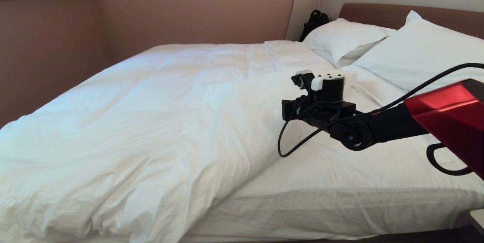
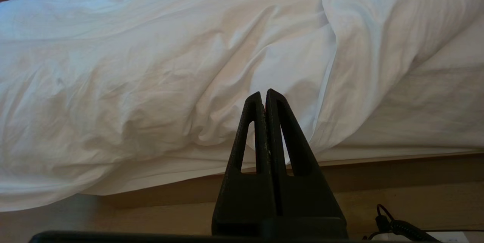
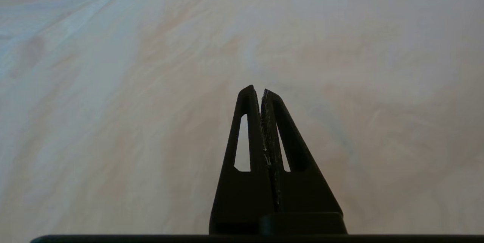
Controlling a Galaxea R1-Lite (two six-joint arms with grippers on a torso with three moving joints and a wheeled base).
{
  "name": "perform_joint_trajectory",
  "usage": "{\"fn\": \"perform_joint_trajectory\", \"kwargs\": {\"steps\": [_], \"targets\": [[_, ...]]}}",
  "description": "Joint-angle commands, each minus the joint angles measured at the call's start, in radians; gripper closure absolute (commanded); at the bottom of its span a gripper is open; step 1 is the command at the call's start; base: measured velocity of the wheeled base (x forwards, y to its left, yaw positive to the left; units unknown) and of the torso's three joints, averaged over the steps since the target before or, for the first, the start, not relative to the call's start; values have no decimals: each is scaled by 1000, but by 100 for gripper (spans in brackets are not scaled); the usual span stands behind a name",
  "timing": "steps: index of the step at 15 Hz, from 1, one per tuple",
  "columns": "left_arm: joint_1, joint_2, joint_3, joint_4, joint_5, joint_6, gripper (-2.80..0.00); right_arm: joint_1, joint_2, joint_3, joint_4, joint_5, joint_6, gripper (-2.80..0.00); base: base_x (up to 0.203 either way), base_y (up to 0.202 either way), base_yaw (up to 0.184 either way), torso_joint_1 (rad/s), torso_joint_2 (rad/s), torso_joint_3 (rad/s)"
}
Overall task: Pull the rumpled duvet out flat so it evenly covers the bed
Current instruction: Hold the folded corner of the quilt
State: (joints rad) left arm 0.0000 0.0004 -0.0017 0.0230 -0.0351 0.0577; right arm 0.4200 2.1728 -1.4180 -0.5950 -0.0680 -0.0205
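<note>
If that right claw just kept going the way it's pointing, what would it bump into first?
Most likely the duvet. The right gripper, fingers shut on nothing, points at white fabric that fills its wrist view; in the head view it hangs above the duvet's edge. How near is unclear.

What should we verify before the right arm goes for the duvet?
1. Duvet covers bed evenly: not ok, bunched to one side, sheet bare near the pillows.
2. Right pincer open for a grasp: not ok, shut, empty.
3. Right pincer over the duvet: ok, above its edge.
4. Left pincer clear: ok, shut, low beside the bed.
5. Contact with fabric: cannot tell.
</note>
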Motion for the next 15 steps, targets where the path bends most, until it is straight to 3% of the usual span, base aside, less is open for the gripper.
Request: {"fn": "perform_joint_trajectory", "kwargs": {"steps": [1,12,13,14,15], "targets": [[0,0,0,0,0,1,0,2,42,-18,-12,-6,-21,0,0,0,0,0,0,0],[0,0,0,0,0,1,0,22,96,-45,-11,-52,-30,0,0,0,0,0,0,0],[0,0,0,0,0,1,0,22,96,-45,-11,-58,-32,-251,0,0,0,0,0,0],[0,0,0,2,0,1,0,22,96,-50,-11,-58,-32,-280,0,0,0,0,0,0],[0,0,0,0,0,1,0,22,96,-52,-11,-58,-30,-280,0,0,0,0,0,0]]}}
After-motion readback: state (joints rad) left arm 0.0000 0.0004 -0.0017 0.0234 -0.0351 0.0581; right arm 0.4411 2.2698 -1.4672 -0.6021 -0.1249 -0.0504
